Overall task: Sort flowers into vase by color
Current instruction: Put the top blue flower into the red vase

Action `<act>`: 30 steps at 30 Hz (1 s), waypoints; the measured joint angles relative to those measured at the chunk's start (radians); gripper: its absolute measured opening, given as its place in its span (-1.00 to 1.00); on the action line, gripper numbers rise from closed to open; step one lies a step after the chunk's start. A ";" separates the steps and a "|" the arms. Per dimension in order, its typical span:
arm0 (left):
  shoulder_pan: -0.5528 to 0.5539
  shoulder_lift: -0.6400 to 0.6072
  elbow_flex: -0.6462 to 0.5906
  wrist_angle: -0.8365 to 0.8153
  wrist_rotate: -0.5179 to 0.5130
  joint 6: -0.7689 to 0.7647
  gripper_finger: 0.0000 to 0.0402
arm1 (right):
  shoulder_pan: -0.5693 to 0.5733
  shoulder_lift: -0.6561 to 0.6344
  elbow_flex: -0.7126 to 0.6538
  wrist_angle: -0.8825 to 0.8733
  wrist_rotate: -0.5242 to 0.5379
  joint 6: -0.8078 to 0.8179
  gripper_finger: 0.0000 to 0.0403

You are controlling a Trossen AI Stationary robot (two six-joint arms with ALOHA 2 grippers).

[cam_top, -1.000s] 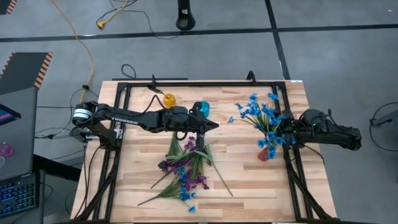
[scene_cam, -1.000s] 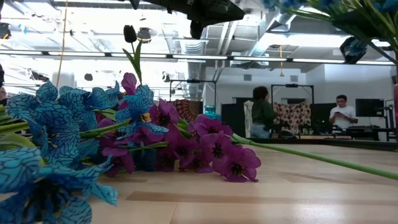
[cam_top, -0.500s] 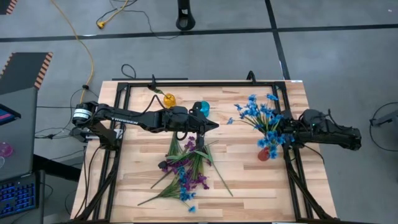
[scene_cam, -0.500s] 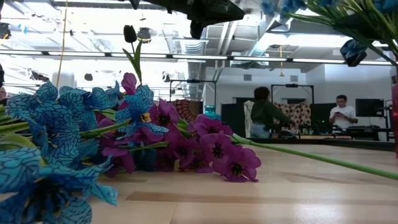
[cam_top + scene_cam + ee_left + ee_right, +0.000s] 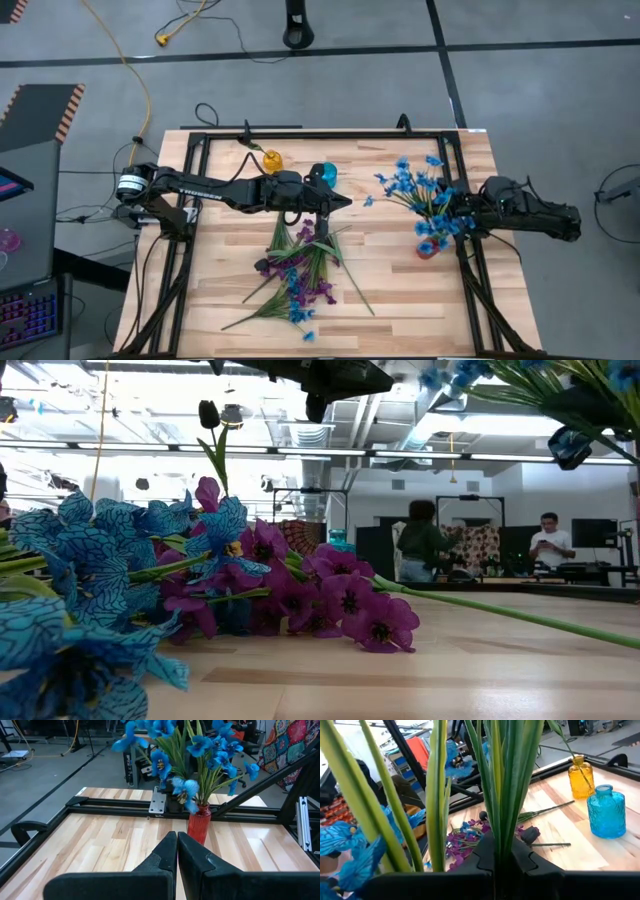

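A bunch of blue flowers point(image 5: 412, 188) stands tilted with its stems in a small red vase point(image 5: 427, 248) near the table's right edge; it also shows in the left wrist view point(image 5: 200, 750) above the red vase point(image 5: 199, 823). My right gripper point(image 5: 455, 215) is shut on the stems above the vase. A pile of purple, blue and dark sprigs point(image 5: 300, 265) lies on the table's near middle, the purple blossoms point(image 5: 340, 600) close in the low view. My left gripper point(image 5: 340, 203) hovers shut over the pile's far end, its fingers point(image 5: 176, 847) touching nothing. My right gripper pinches several green stems of the blue bunch point(image 5: 500, 827) between its two fingers point(image 5: 482, 857). It comes level from the table's right side, across the stems. The blossoms stand above the hold, and the stems' lower ends reach into the red vase.
A yellow vase point(image 5: 271, 160) and a blue glass vase point(image 5: 325, 175) stand at the table's far middle, just beyond the left arm. A black frame point(image 5: 300, 133) runs around the tabletop. One long stem point(image 5: 510, 616) lies across the table. People stand in the room behind.
The blue bunch has tipped a little toward the table's left, its blossoms swinging that way while the red vase has stayed in place. The left arm and the pile have kept still.
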 joint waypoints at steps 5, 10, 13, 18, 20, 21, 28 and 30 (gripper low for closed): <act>0.000 0.000 0.000 0.000 0.000 0.000 -1.00 | 0.026 0.000 0.000 0.003 -0.021 -0.084 -0.79; 0.000 0.000 0.000 0.000 0.000 -0.006 -1.00 | 0.065 0.000 0.000 0.014 -0.020 -0.141 -0.79; 0.000 0.000 0.000 0.000 0.000 -0.006 -1.00 | 0.084 0.000 0.000 0.026 -0.019 -0.181 -0.79; 0.000 0.000 0.000 0.000 0.000 -0.007 -1.00 | 0.112 0.000 0.000 0.036 0.008 -0.238 -0.79; 0.000 0.000 0.000 0.000 0.000 -0.007 -1.00 | 0.120 0.000 0.000 0.037 0.028 -0.253 -0.79; 0.000 0.000 0.000 0.000 0.000 -0.007 -1.00 | 0.126 0.000 0.000 0.038 0.032 -0.264 -0.79; 0.000 0.000 0.000 0.000 0.000 -0.007 -1.00 | 0.153 0.000 -0.001 0.051 0.060 -0.327 -0.79; 0.000 0.000 0.000 0.000 0.000 -0.007 -1.00 | 0.163 0.000 -0.008 0.062 0.074 -0.346 -0.79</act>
